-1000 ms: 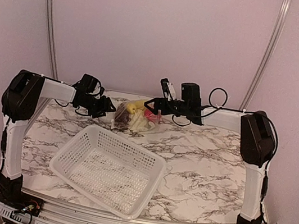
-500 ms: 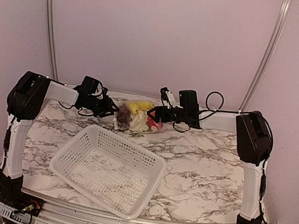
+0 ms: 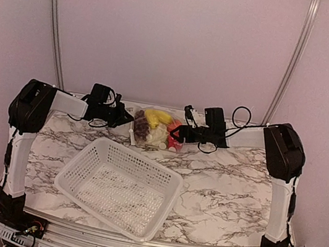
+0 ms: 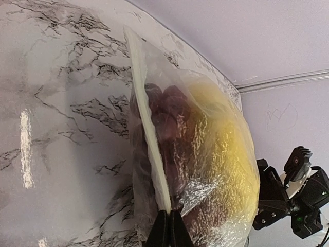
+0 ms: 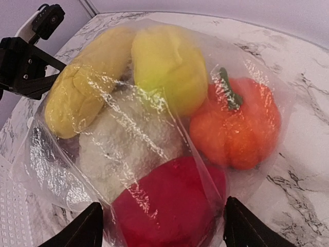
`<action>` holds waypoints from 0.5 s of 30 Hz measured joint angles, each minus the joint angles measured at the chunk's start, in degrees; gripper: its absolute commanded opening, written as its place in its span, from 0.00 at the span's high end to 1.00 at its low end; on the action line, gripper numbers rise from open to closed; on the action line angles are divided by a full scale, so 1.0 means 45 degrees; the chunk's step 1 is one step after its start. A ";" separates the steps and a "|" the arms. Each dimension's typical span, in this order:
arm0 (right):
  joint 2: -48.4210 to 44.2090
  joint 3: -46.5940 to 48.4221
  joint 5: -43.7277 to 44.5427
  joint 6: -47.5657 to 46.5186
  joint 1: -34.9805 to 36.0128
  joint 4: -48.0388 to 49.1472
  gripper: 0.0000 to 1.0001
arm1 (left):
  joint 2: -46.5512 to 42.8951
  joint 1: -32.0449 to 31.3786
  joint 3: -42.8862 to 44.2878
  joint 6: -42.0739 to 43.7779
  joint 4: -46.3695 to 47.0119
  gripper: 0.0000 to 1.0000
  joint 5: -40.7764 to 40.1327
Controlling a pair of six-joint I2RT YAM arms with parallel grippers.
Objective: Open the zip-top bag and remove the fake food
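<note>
L gripper (image 4: 167, 227): jaws together, clamped on zip strip of clear crinkly plastic zip-top bag (image 4: 216, 170). R gripper (image 5: 163, 226): jaws apart, straddling bag end; coloured plastic fake food (image 5: 234, 123) inside.

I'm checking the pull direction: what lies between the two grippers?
The bag of fake food fills that stretch: left gripper shut on its edge, right gripper open around its other end. The top view shows it.
</note>
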 measured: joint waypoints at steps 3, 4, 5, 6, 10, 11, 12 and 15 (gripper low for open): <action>-0.0690 -0.0840 -0.0131 -0.0092 -0.0078 0.0180 0.22 | -0.0131 -0.0228 -0.0262 -0.0534 0.0413 1.00 -0.0199; -0.0962 -0.1107 -0.0155 -0.0146 -0.0092 0.0243 0.22 | -0.0219 -0.0335 -0.0369 -0.0787 0.0510 1.00 -0.0282; -0.1307 -0.1409 -0.0175 -0.0219 -0.0092 0.0301 0.22 | -0.0321 -0.0466 -0.0413 -0.1049 0.0563 1.00 -0.0393; -0.1666 -0.1681 -0.0185 -0.0311 -0.0092 0.0413 0.21 | -0.0418 -0.0617 -0.0413 -0.1292 0.0583 1.00 -0.0534; -0.3342 -0.2725 -0.0238 -0.0792 -0.0092 0.1015 0.21 | -0.1039 -0.1394 -0.0151 -0.2079 0.0253 1.00 -0.1438; -0.3793 -0.2968 -0.0248 -0.0928 -0.0087 0.1234 0.21 | -0.1205 -0.1651 0.0121 -0.2317 -0.0024 1.00 -0.1797; -0.4158 -0.3152 -0.0253 -0.1088 -0.0083 0.1379 0.21 | -0.1360 -0.1889 0.0418 -0.2594 -0.0223 1.00 -0.2166; -0.5382 -0.3827 -0.0219 -0.1661 0.0015 0.1991 0.21 | -0.1991 -0.2521 0.0962 -0.3541 -0.0627 1.00 -0.3206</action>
